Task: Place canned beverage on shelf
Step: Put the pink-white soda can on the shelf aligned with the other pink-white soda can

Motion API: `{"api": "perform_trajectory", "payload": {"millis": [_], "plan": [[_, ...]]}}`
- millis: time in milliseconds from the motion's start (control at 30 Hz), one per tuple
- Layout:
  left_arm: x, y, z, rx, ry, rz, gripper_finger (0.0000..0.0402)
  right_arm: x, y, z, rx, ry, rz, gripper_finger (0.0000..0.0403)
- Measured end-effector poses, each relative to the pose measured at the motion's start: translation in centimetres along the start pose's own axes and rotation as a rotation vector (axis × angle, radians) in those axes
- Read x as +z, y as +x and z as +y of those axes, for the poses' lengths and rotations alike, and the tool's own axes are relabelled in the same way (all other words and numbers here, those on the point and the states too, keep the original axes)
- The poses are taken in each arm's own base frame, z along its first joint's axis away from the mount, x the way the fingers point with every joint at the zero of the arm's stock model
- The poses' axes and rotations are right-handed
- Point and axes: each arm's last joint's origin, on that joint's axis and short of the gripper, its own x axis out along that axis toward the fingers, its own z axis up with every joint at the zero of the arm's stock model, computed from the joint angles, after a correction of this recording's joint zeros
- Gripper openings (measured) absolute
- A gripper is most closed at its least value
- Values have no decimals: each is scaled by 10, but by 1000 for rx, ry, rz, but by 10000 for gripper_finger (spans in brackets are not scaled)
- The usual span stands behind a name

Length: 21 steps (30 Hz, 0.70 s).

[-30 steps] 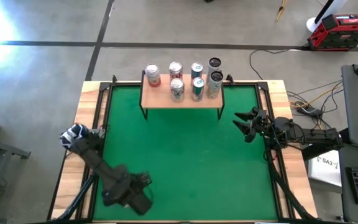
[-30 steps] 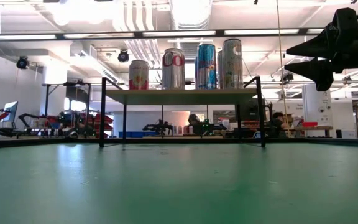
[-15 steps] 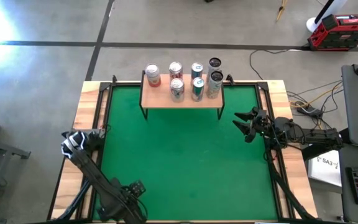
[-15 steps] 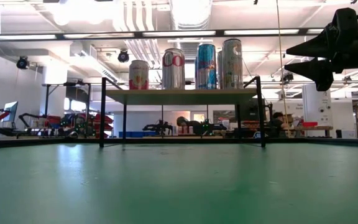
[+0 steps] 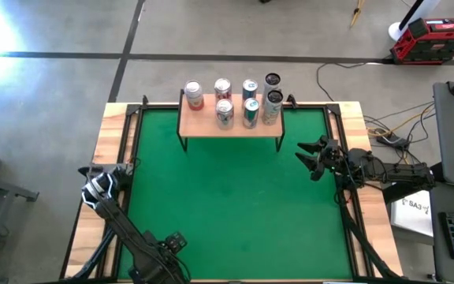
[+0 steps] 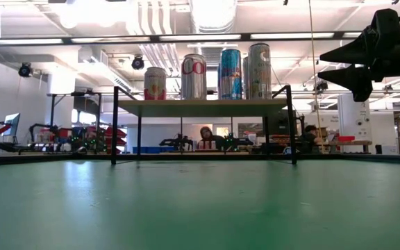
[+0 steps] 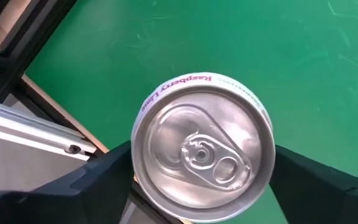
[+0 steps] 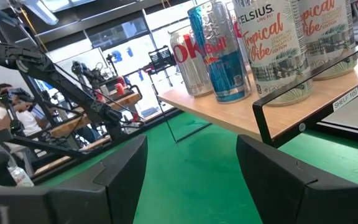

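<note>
A: Biggest first?
B: Green table mat (image 5: 227,197) in a wood frame. The shelf (image 5: 229,124) stands at the far edge, middle: wood top, thin black legs.
A: What's on it?
B: Seven cans (image 5: 248,102), all upright, in two rows; the tall ones are at the right end. The low view shows four of them lined up above the shelf top (image 6: 203,105).
A: Arms?
B: Left arm reaches along the mat's left edge. Left gripper (image 5: 98,188) is by the left frame rail, near the front corner.
A: Claw state?
B: Left fingers are closed around a can (image 7: 204,152), one dark finger (image 7: 98,186) on each side. Wrist cam looks down on its silver lid w/ pull tab; white rim, "Raspberry Lime" lettering. So the task can is at the left edge, well apart from the shelf.
A: Right?
B: Right gripper (image 5: 315,158) is raised near the right rail, beside the shelf's right end. Fingers are parted w/ nothing between them.
</note>
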Motion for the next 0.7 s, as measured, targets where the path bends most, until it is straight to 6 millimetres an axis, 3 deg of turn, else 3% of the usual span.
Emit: {"api": "perform_trajectory", "payload": {"millis": [167, 333, 433, 567, 700], "plan": [[-1, 5, 0, -4, 5, -20, 268, 0, 0, 0, 0, 0, 0, 238], [-1, 4, 0, -35, 73, -40, 267, 0, 0, 0, 0, 0, 0, 238], [2, 0, -3, -141, 188, -86, 267, 0, 0, 0, 0, 0, 0, 238], [5, -13, -24, -290, 401, -114, 267, 0, 0, 0, 0, 0, 0, 238], [13, -21, -53, -301, 579, -156, 267, 0, 0, 0, 0, 0, 0, 238]]}}
